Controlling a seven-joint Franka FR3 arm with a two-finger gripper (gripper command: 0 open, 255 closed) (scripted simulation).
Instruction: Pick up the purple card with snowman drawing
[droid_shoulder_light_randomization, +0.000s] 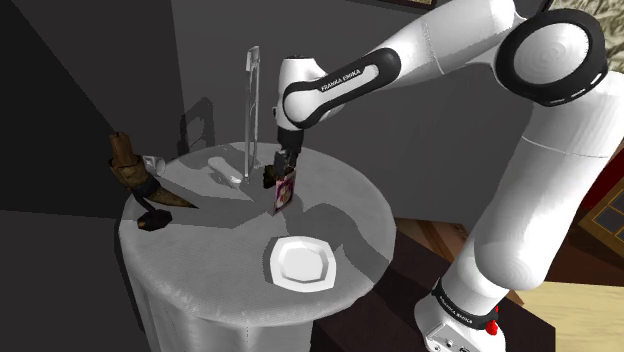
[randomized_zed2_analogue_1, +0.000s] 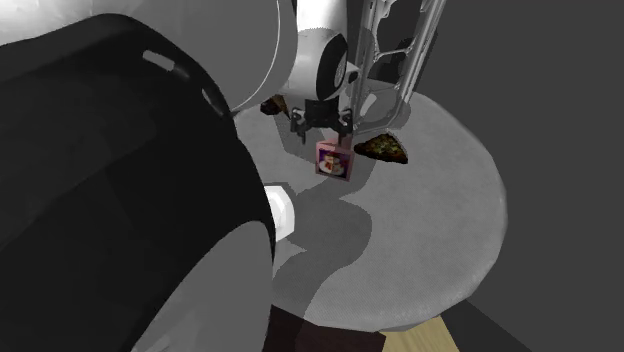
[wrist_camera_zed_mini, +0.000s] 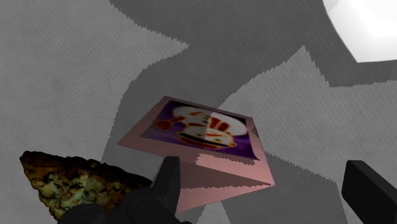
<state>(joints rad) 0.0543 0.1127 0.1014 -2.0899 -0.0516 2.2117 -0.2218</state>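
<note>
While your gripper (wrist_camera_zed_mini: 263, 167) gapes (nothing clasped), centre it over the purple card (wrist_camera_zed_mini: 203, 127); the pizza slice (randomized_zed2_analogue_1: 385, 148) sits at the card's three o'clock, second exterior view.

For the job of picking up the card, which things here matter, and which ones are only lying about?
Belong to the job: purple snowman card; gripper, open, at the card.
Just lying about: white plate; mottled brown wedge beside the card; tall clear stand; brown horn-shaped thing.
</note>
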